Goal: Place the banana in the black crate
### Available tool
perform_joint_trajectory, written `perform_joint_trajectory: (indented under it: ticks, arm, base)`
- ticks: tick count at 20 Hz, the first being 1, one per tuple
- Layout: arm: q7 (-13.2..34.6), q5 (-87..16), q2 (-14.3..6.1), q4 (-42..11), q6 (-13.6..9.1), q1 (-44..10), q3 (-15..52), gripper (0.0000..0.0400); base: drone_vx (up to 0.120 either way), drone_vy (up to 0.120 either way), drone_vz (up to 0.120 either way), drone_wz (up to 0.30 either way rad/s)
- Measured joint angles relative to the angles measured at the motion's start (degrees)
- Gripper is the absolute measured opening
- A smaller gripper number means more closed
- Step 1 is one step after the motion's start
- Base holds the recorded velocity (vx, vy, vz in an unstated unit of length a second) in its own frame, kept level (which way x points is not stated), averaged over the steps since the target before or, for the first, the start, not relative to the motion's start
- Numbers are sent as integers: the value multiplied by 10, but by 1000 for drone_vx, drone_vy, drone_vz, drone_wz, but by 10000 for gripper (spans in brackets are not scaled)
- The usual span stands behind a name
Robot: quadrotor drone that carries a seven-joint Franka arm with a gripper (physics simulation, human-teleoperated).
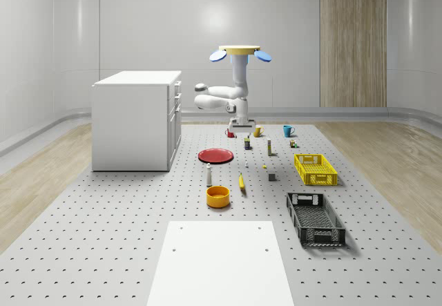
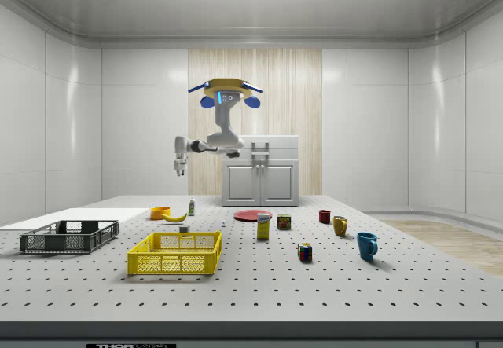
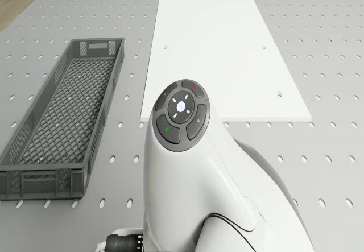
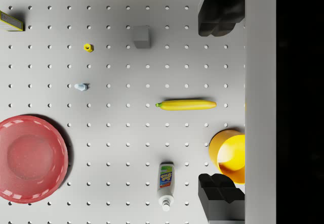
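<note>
So the drone [image 1: 239, 49] is hovering high over the far middle of the table [image 1: 124, 237], arm folded out to its side, claw [image 1: 242, 130] hanging well above the clutter. In the wrist view the 2 finger pads [image 4: 221, 12] sit wide apart at opposite edges of the frame with nothing between them, so the claw's fully open and empty.

The banana [image 4: 186, 104] is lying flat on the table, pretty much straight below the claw but off toward the bowl [image 4: 230, 155] side of center, not dead under it. Key bit: its long axis runs across the line joining the 2 pads, so as I read it the fingers would close over the short width, which is what you want. Looks to me like no wrist twist needed, just a small sideways shift and a long drop.

Neighbours: bowl near one end of it, bottle [image 4: 165, 184] a bit further off, plate [image 4: 31, 158] well apart.

The crate [image 1: 315, 218] sits well apart from the banana, nearer the camera toward the whole-scene view's right, and it's empty
</note>
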Motion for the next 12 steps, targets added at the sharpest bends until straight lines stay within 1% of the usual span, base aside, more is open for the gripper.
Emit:
perform_joint_trajectory:
  ticks: [8,12]
  arm:
    - [1,2,-5,0,5,-1,1,400]
    - [1,3,-8,0,7,-2,1,400]
  base:
    - [120,0,-120,0]
    - [120,0,0,0]
